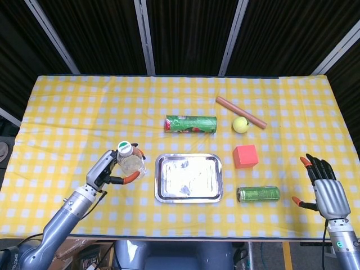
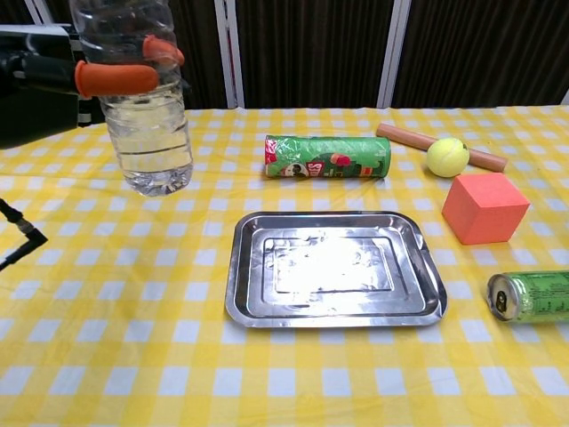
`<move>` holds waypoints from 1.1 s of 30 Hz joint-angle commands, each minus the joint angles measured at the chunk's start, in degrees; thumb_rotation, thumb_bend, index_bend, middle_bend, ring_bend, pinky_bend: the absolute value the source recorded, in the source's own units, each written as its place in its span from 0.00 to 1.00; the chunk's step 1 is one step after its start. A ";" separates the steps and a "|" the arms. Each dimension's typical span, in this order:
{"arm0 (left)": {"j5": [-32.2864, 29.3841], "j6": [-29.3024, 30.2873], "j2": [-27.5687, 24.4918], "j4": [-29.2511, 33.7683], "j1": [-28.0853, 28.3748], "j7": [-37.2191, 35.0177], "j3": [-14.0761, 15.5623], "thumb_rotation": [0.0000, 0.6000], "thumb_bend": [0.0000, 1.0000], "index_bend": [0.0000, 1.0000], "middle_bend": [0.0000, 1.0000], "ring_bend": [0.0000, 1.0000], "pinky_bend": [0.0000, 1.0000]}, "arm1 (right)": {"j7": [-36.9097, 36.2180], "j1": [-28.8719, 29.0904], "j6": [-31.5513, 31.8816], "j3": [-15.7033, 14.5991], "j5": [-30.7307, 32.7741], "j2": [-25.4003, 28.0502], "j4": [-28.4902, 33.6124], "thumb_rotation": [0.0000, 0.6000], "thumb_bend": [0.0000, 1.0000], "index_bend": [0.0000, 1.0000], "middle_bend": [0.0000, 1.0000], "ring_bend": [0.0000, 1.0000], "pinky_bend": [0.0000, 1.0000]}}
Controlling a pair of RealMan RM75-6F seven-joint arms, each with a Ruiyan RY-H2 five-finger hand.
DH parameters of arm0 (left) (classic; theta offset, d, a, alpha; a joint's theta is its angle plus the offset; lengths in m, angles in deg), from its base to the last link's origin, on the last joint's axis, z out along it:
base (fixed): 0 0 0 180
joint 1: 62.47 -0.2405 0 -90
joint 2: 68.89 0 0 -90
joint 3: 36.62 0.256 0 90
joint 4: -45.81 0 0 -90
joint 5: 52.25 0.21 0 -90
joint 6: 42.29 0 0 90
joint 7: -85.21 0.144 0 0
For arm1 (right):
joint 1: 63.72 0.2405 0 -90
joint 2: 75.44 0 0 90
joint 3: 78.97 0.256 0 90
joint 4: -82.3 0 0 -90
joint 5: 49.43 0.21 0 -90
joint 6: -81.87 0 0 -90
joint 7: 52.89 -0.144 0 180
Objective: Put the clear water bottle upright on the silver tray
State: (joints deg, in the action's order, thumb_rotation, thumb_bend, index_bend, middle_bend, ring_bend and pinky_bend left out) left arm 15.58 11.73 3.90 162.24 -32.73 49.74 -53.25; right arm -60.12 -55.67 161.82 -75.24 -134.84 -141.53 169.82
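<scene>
Bottle sits upright in the left hand's grip, left of the silver tray.

A yellow-and-white checked cloth is seen, a silver tray, a green can, a red-orange cube.

- the left robot hand holds the water bottle upright above the desk.
- the tray lies on the desk just right of that robot hand.
- the tube can lies behind the tray.
- the cube, ball and drink can lie between the tray and the right robot hand.
</scene>
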 commanded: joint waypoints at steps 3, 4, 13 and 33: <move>-8.25 1.22 9.17 -0.73 5.93 12.45 -0.51 1.00 0.47 0.59 0.58 0.09 0.05 | -0.38 0.10 -0.17 -0.03 -0.04 0.04 -0.29 1.00 0.05 0.01 0.00 0.00 0.00; -9.25 1.43 10.13 -0.70 6.61 13.96 -0.52 1.00 0.47 0.59 0.57 0.09 0.05 | -0.44 0.12 -0.19 -0.04 -0.07 0.04 -0.34 1.00 0.05 0.01 0.00 0.00 0.00; -20.16 4.59 21.57 -0.25 14.02 23.37 -4.23 1.00 0.47 0.59 0.58 0.09 0.05 | -0.49 0.22 -0.35 -0.02 0.06 0.02 -0.63 1.00 0.05 0.01 0.00 0.00 0.00; 2.37 8.58 -12.71 2.97 -9.67 -0.03 2.11 1.00 0.47 0.59 0.57 0.09 0.05 | 0.67 0.19 -0.06 -0.37 -0.48 -0.18 0.31 1.00 0.05 0.01 0.00 0.00 0.00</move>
State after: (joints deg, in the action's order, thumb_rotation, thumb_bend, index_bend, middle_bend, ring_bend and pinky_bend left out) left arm 10.43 18.70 -2.62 167.31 -36.26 57.73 -52.91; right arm -59.53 -55.52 161.83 -75.60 -135.36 -141.66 170.11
